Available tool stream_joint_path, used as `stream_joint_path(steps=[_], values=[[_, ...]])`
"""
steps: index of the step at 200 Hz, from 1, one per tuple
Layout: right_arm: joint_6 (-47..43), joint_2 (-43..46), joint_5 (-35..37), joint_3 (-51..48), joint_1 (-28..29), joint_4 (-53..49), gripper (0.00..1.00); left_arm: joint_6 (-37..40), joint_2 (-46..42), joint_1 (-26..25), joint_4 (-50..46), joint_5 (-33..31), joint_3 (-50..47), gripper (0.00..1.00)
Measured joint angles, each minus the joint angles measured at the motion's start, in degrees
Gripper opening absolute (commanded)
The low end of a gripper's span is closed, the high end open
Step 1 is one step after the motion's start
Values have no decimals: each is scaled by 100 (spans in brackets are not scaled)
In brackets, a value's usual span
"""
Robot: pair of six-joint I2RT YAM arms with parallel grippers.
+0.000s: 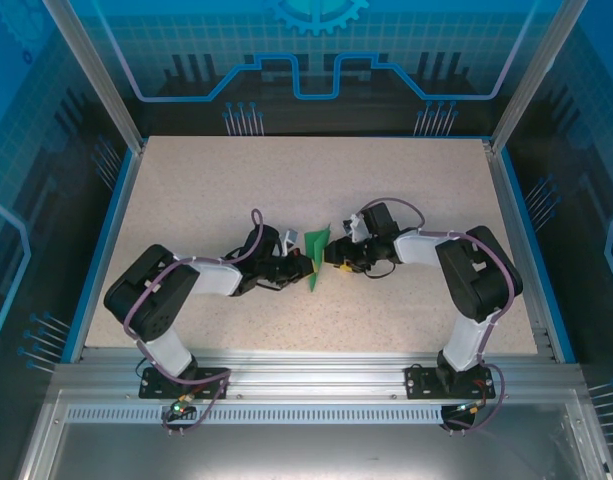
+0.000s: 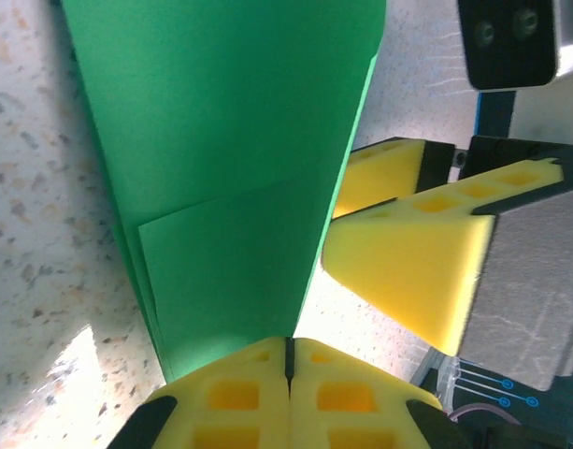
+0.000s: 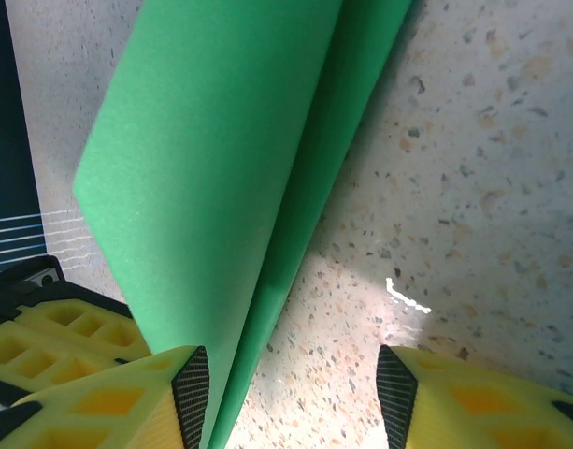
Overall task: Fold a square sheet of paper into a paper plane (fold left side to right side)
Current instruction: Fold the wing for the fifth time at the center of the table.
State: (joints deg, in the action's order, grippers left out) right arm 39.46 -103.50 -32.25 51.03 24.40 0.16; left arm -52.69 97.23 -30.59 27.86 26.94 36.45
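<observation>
Left pincer (image 2: 288,351) clamps the paper plane (image 2: 230,168), its long axis running away from the bases; right pincer (image 3: 295,374) (half-spread, gripping nothing) has the plane's edge between its fingers.

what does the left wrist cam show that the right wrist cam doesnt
Left wrist view: the left gripper shut on the narrow end of the green paper, a creased flap edge running across the paper, and the right gripper seen from outside at the paper's right edge.
Right wrist view: the paper's upper layer curving up in a rounded bulge, and the paper's edge and some table between the right gripper's open fingers.
Both: the green paper on the speckled table.
</observation>
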Motion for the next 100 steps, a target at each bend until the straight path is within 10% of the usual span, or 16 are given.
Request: stream_joint_path(steps=[100], values=[[192,-229,35,153,44,304,50,-291,334,162,557,142,-201,0]])
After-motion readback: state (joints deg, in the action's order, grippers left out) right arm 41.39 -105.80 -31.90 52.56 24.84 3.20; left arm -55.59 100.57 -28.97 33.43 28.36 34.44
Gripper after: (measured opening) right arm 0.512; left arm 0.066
